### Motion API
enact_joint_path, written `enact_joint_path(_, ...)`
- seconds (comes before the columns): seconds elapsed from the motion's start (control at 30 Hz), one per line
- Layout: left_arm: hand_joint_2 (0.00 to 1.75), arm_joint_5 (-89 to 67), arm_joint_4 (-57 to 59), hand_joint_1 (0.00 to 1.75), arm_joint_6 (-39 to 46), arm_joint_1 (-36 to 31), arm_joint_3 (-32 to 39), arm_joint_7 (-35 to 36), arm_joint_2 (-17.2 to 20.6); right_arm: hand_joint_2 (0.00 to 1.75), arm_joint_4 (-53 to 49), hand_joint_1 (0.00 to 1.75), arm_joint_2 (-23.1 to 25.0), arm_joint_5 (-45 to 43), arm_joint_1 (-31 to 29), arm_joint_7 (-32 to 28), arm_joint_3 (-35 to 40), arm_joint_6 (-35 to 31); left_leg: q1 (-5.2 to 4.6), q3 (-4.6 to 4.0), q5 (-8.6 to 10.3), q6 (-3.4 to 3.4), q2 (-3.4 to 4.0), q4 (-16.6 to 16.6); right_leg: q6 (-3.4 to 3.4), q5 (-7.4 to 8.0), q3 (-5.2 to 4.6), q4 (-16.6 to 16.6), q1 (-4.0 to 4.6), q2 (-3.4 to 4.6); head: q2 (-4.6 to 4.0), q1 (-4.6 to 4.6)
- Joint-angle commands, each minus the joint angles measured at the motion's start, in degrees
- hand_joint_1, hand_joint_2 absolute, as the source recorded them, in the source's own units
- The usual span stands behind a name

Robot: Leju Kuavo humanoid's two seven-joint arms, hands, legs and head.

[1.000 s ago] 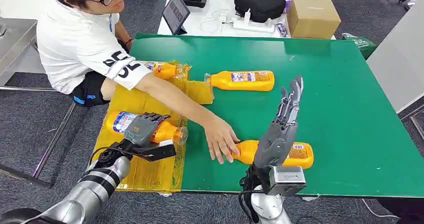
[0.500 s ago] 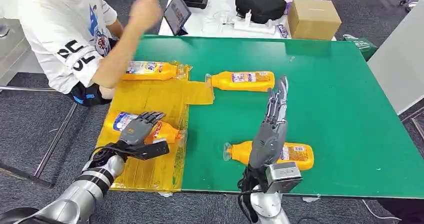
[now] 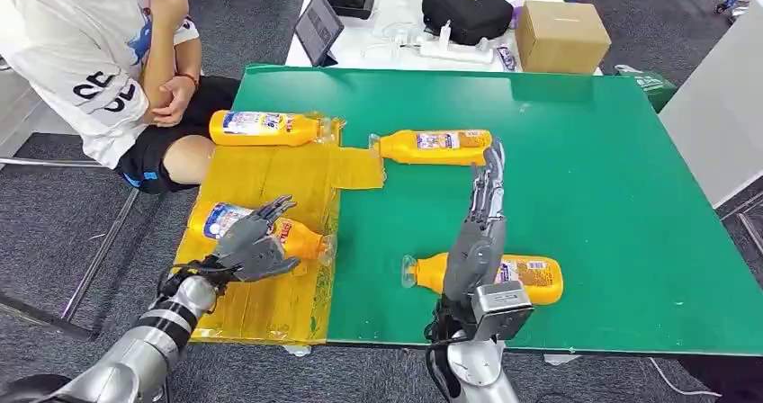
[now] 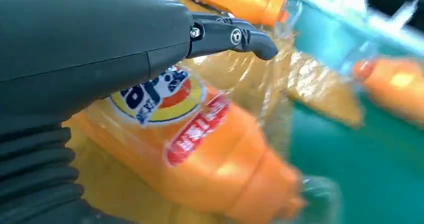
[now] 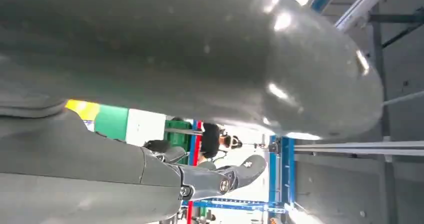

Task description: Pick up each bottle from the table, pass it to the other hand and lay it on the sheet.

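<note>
Four orange bottles lie flat. One bottle (image 3: pixel 261 126) rests at the far end of the yellow sheet (image 3: pixel 270 306). A second (image 3: pixel 212 219) lies on the sheet under my left hand (image 3: pixel 255 246), whose fingers are spread just above it; the left wrist view shows this bottle (image 4: pixel 200 149) beneath the fingers (image 4: pixel 235 34). A third bottle (image 3: pixel 436 145) lies on the green table (image 3: pixel 612 196), its cap at the sheet's flap. The fourth (image 3: pixel 540 279) lies near the front edge, partly behind my right hand (image 3: pixel 474 237), which is raised with fingers straight and holds nothing.
A person (image 3: pixel 99 52) sits at the table's far left corner, arms folded in. Behind the green table a white table carries a tablet (image 3: pixel 317 23), a black bag (image 3: pixel 466 3) and a cardboard box (image 3: pixel 562 32).
The person has drawn the arm back from the front bottle and sat back. My left hand's fingers have lifted and spread off the bottle. My right hand has shifted slightly left and lower.
</note>
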Motion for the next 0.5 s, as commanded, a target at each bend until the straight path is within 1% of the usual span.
enact_joint_path(0.03, 0.0, 18.03, -23.51, 0.0, 15.89, 8.67, 15.91, -5.21, -11.3, 0.0, 7.96, 0.0, 1.41, 2.75, -0.77, 0.81, -0.6, 0.3, 0.1, -0.12, -0.06, 0.02, -0.08, 0.08, -0.04, -0.03, 0.0, -0.07, 0.12, -0.18, 0.0, 0.09)
enact_joint_path(0.07, 0.0, 20.28, -25.91, 0.0, 17.76, 9.11, 16.72, -5.43, -11.97, 0.0, 8.5, 0.0, 1.42, 3.49, -0.86, 1.0, -0.17, -0.24, 0.11, -0.19, -0.06, 0.02, -0.11, 0.09, -0.04, -0.05, -0.02, -0.07, 0.13, -0.21, 0.0, 0.04)
enact_joint_path(0.1, 0.0, 21.53, -26.75, 0.0, 18.39, 9.33, 17.32, -6.1, -12.42, 0.0, 8.75, 0.0, 1.37, 3.88, -0.81, 1.18, -0.07, -0.47, 0.1, -0.17, -0.1, 0.0, 0.1, 0.09, -0.06, -0.03, -0.11, -0.06, 0.12, -0.01, 0.0, 0.0)
enact_joint_path(0.13, 0.0, 21.75, -27.12, 0.0, 18.31, 9.54, 17.01, -6.14, -12.2, 0.0, 8.97, 0.0, 1.43, 3.83, -0.67, 1.18, -0.03, -0.49, 0.11, -0.22, -0.12, -0.02, 0.12, 0.11, -0.07, -0.03, -0.17, -0.02, 0.13, 0.0, 0.0, 0.04)
enact_joint_path(0.17, 0.0, 22.09, -28.21, 0.0, 20.58, 9.92, 17.66, -8.23, -12.6, 0.0, 9.32, 0.0, 1.16, 4.46, -0.67, 1.25, 0.14, -0.66, 0.07, -0.26, -0.08, -0.02, 0.24, 0.03, -0.04, 0.02, -0.23, -0.06, 0.08, 0.03, 0.0, 0.02)
enact_joint_path(0.2, 0.0, 21.81, -32.95, 0.0, 27.87, 11.28, 14.1, -8.35, -11.3, 0.0, 9.84, 0.0, 0.7, 5.79, -0.92, 2.06, 0.64, -0.57, 0.08, -0.2, -0.12, -0.03, 0.27, 0.02, -0.06, -0.01, -0.18, -0.07, 0.1, 0.05, 0.0, 0.04)
enact_joint_path(0.23, 0.0, 24.95, -36.1, 0.0, 30.0, 12.24, 12.56, -8.35, -10.84, 0.0, 11.05, 0.0, -0.36, 9.22, -1.47, 4.27, 1.42, -0.77, 0.05, -0.27, -0.08, -0.03, 0.27, 0.0, -0.04, 0.02, -0.25, -0.07, 0.07, 0.08, 0.0, 0.04)
enact_joint_path(0.27, 1.75, 25.19, -38.57, 0.0, 32.91, 13.16, 10.79, -8.35, -9.97, 1.75, 12.28, 0.0, -1.82, 13.06, -2.03, 7.3, 2.14, -0.34, 0.1, -0.16, -0.16, -0.06, 0.35, 0.01, -0.08, -0.02, -0.15, -0.09, 0.12, 0.14, 0.0, 0.02)
enact_joint_path(0.3, 1.75, 25.11, -40.7, 0.0, 35.04, 14.4, 9.94, -8.35, -9.65, 1.75, 13.42, 0.0, -3.47, 15.53, -2.27, 9.93, 1.82, 0.67, 0.08, -0.29, -0.08, -0.04, 0.33, 0.01, -0.03, 0.04, -0.27, -0.08, 0.1, 0.14, 0.0, 0.02)
enact_joint_path(0.33, 1.75, 26.08, -41.64, 0.0, 34.77, 15.17, 10.04, -8.35, -9.79, 1.75, 14.34, 0.0, -4.89, 18.53, -2.53, 12.49, 1.87, 1.21, 0.11, -0.23, -0.12, -0.05, 0.36, 0.01, -0.05, 0.02, -0.21, -0.1, 0.13, 0.14, 0.0, 0.02)
enact_joint_path(0.4, 1.75, 26.07, -42.75, 0.0, 34.74, 16.28, 9.92, -8.35, -9.77, 1.75, 14.29, 0.0, -6.05, 17.82, -2.13, 11.74, 0.77, 1.6, 0.08, -0.28, -0.07, -0.02, 0.33, -0.05, -0.01, 0.04, -0.29, -0.14, 0.09, 0.09, 0.0, 0.02)
enact_joint_path(0.47, 1.75, 26.07, -42.75, 0.0, 34.74, 16.28, 9.92, -8.35, -9.77, 1.75, 14.29, 0.0, -6.05, 17.82, -2.13, 11.74, 0.77, 1.6, 0.08, -0.26, -0.09, -0.03, 0.24, -0.02, -0.02, -0.01, -0.24, -0.13, 0.09, 0.01, 0.0, 0.0)
enact_joint_path(0.5, 1.75, 26.07, -42.75, 0.0, 34.74, 16.28, 9.92, -8.35, -9.77, 1.75, 14.29, 0.0, -6.05, 17.82, -2.13, 11.74, 0.77, 1.6, 0.07, -0.41, -0.05, -0.03, 0.13, 0.01, -0.01, -0.01, -0.36, -0.08, 0.08, -0.04, 0.0, 0.06)
